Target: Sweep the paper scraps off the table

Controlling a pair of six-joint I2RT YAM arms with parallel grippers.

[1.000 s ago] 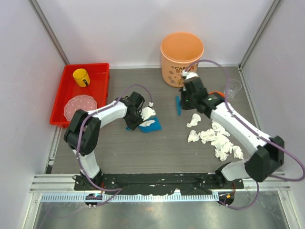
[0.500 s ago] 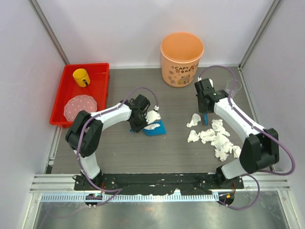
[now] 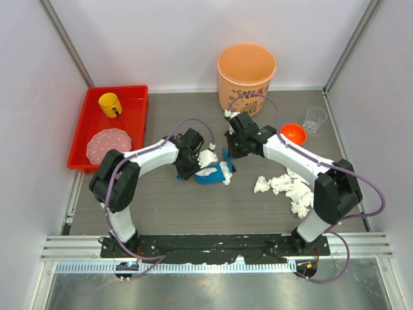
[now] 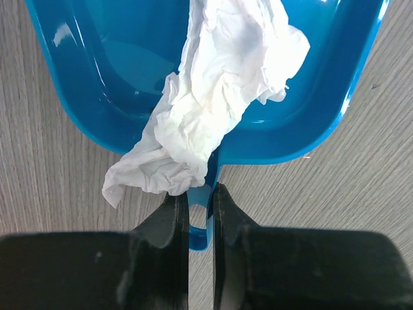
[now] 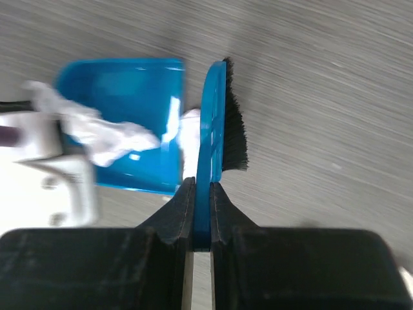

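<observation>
My left gripper (image 3: 187, 165) is shut on the handle of a blue dustpan (image 3: 211, 173); the left wrist view shows the dustpan (image 4: 116, 58) with a crumpled white paper scrap (image 4: 213, 103) hanging over its back rim. My right gripper (image 3: 231, 147) is shut on a blue brush (image 5: 213, 129) with black bristles, at the dustpan's mouth (image 5: 122, 116); a scrap (image 3: 226, 177) lies at the pan's right edge. Several paper scraps (image 3: 290, 187) lie in a pile on the table (image 3: 193, 206) to the right.
An orange bucket (image 3: 246, 77) stands at the back. An orange bowl (image 3: 293, 134) and a clear cup (image 3: 315, 119) stand at the right. A red tray (image 3: 139, 93) at the left holds a yellow mug (image 3: 110, 104) and a pink speckled plate (image 3: 108, 143).
My right gripper swung the brush right to the scrap pile, then left to the dustpan, carrying a scrap to the pan's edge. The left gripper and dustpan shifted slightly right.
</observation>
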